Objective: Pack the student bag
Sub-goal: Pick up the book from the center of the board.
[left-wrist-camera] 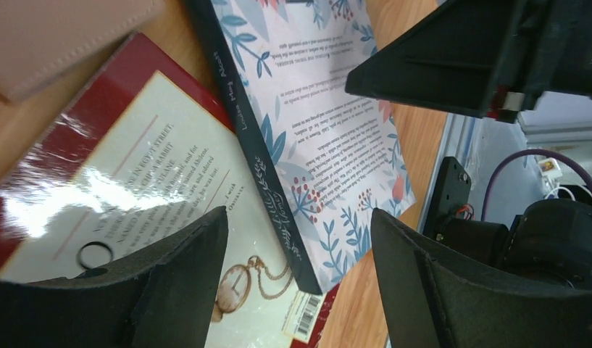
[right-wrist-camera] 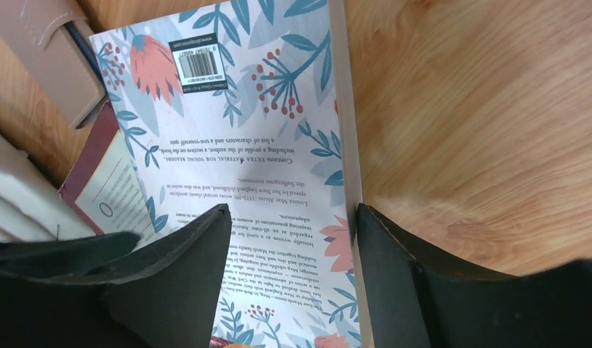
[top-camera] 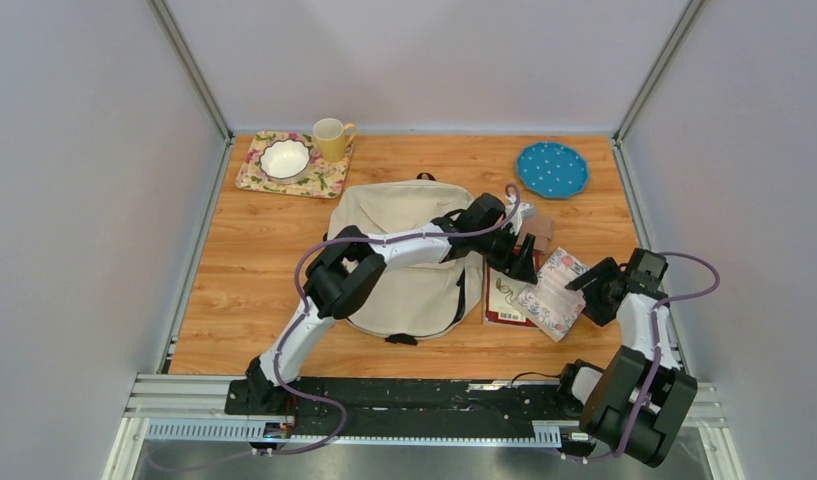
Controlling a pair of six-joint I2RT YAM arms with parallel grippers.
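student bag [top-camera: 404,300] lies flat in the middle of the worktop [top-camera: 244,280], with the left arm [top-camera: 404,245] stretched right across it. left hand [left-wrist-camera: 298,221] hangs wide open and empty over the red book [left-wrist-camera: 133,152] and the floral book [right-wrist-camera: 278,109] that overlaps it. right hand [right-wrist-camera: 289,217] has its jaws partway apart, straddling the floral book's long edge, gripping nothing i can see. my worry: both hands crowd one book, so they could knock together, or lifting it could drag the red one.

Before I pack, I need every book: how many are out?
2: the floral book lies across the red book, both right of the bag. More may hide under them.
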